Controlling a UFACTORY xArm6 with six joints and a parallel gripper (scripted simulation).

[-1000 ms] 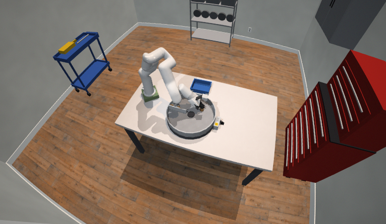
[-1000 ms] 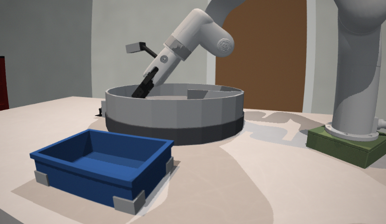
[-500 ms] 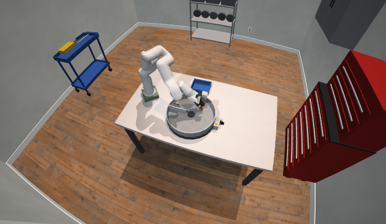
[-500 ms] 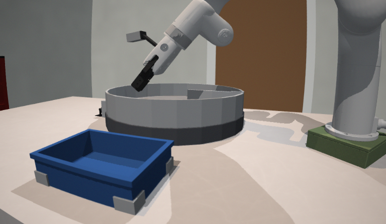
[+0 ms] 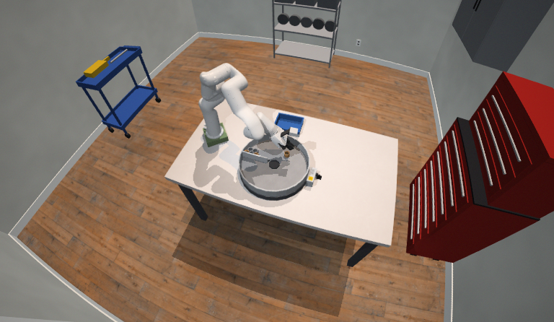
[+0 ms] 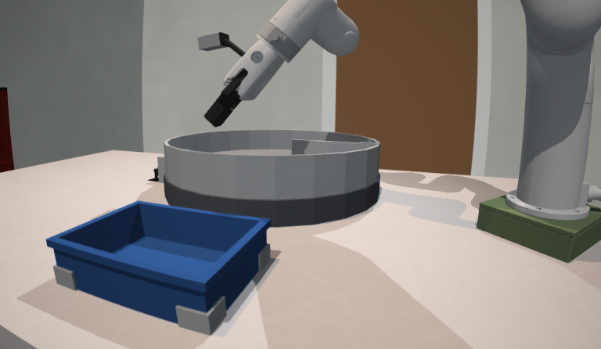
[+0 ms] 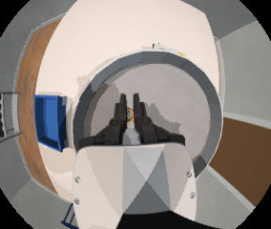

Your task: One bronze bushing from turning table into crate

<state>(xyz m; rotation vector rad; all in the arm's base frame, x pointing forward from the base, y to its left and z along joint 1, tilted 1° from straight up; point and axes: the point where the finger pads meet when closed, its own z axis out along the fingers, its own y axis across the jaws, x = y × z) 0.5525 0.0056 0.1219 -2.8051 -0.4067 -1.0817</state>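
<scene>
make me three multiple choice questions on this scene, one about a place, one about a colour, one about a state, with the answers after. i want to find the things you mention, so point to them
1. Where is the yellow box (image 5: 94,69)?
a) inside the crate
b) on the top shelf of the cart (image 5: 131,104) (image 7: 67,222)
c) on the turning table

2. What colour is the crate (image 5: 288,120) (image 6: 132,278) (image 7: 53,122)?
a) blue
b) red
c) green

3. How do the fingers of the gripper (image 5: 288,146) (image 6: 216,121) (image 7: 130,95) stand?
a) spread as wide as the crate
b) crossed over each other
c) close together, with a narrow gap

Answers:
1 b: the top view shows it lying up there.
2 a: all three views show blue walls.
3 c: the wrist view shows the two fingers side by side, a slim gap between them.
</scene>
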